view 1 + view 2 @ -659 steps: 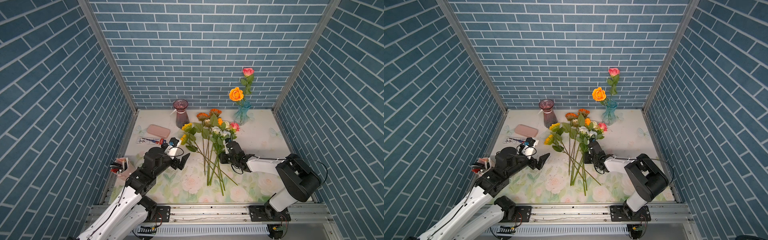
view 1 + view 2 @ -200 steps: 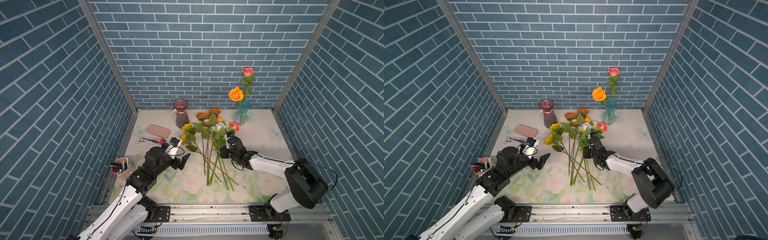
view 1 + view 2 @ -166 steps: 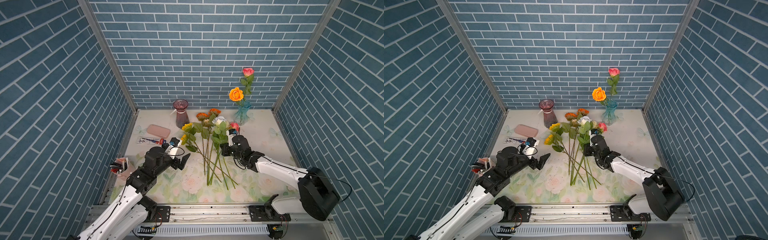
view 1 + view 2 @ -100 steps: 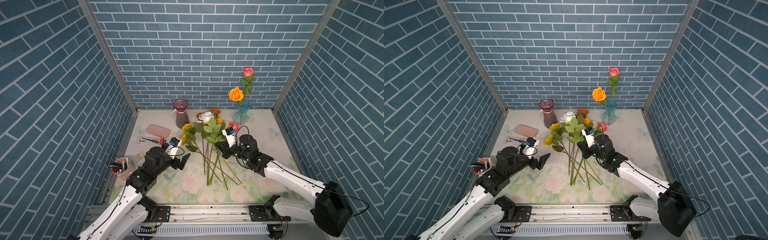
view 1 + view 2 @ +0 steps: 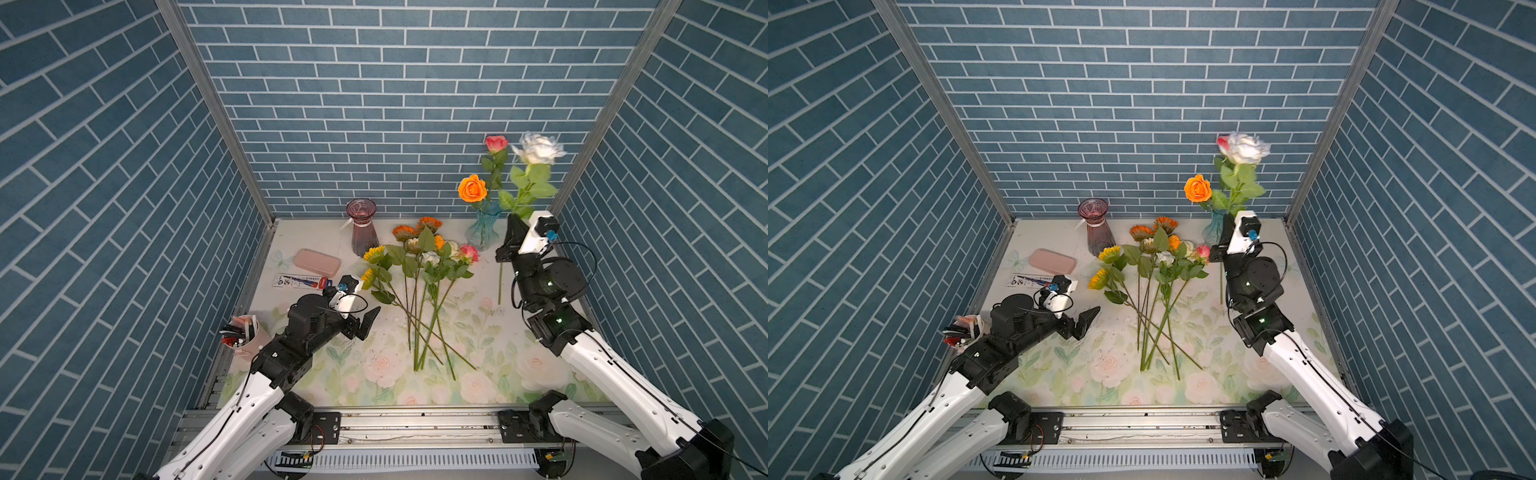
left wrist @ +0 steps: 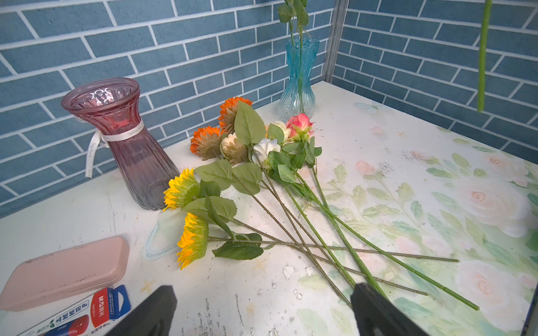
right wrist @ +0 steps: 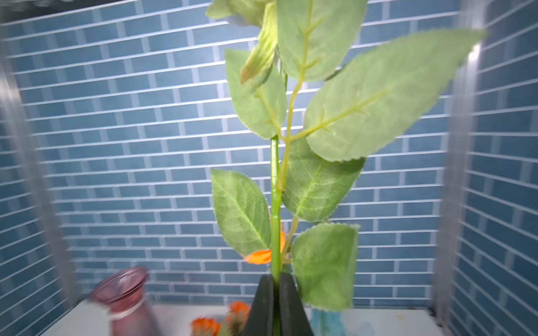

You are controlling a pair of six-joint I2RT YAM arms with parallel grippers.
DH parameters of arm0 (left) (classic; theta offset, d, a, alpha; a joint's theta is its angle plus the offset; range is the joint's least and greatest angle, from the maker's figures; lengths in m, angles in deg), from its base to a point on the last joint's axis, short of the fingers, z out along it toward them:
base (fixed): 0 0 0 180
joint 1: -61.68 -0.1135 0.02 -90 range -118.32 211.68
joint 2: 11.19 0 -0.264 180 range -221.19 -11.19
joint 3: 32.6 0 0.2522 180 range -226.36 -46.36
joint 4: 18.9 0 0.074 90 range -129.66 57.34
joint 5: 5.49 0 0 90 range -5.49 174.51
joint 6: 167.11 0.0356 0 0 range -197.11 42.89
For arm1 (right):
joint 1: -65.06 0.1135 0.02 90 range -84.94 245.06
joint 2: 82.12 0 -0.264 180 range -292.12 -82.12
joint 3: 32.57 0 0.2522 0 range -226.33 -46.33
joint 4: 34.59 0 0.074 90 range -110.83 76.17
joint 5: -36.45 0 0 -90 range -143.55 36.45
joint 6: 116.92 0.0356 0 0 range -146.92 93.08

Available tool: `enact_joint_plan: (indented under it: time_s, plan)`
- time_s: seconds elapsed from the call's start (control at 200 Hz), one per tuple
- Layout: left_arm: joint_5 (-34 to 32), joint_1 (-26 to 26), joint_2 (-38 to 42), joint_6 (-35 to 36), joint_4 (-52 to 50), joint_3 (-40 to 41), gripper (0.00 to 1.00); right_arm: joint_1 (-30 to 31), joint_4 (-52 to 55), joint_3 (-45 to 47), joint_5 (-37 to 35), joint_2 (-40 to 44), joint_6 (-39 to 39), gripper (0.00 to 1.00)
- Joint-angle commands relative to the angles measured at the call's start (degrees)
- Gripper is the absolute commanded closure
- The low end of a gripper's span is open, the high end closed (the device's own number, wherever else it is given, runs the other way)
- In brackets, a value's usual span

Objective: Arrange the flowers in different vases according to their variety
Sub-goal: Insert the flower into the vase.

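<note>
top views: right gripper (image 5: 513, 224) pinches the white rose (image 5: 538, 148) by its stem, upright, just beside the aqua vase (image 5: 484, 226), which holds two roses; judged a like-with-like placement.
left wrist: left gripper (image 6: 263, 291) spread, empty, near the loose flowers (image 6: 262, 163); plum vase (image 6: 128, 145) empty.
right wrist: jaws pressed on the stem, below its leaves.

right wrist | white rose (image 7: 275, 189): bloom cut off | purple vase (image 7: 122, 293): blurred, base cropped
</note>
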Motion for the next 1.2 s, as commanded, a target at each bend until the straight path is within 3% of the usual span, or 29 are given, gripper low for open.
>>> enact_joint_plan:
  time_s: [0.0, 0.245, 0.525, 0.735, 1.195]
  plan:
    - [0.39, 0.13, 0.27, 0.27, 0.33, -0.95, 0.0, -7.08, -5.65, -6.64, 2.5, -5.2, 3.42, 1.0]
    - [-0.4, 0.11, 0.76, 0.58, 0.64, -0.46, 0.0, -14.83, -16.91, -21.93, 19.87, -22.79, 3.58, 1.0]
    - [-0.55, 0.16, 0.9, 0.8, 1.02, 0.08, 0.0, -18.5, -31.43, -35.56, 30.61, -41.61, 6.41, 1.0]
    - [-0.37, 0.11, 0.69, 0.83, 1.25, 0.34, 0.0, -19.89, -38.6, -43.69, 33.41, -52.53, 11.78, 1.0]
    - [-1.27, 0.11, -0.18, 1.15, 1.31, 0.73, 0.0, -20.59, -40.09, -48.01, 34.07, -62.58, 12.8, 1.0]
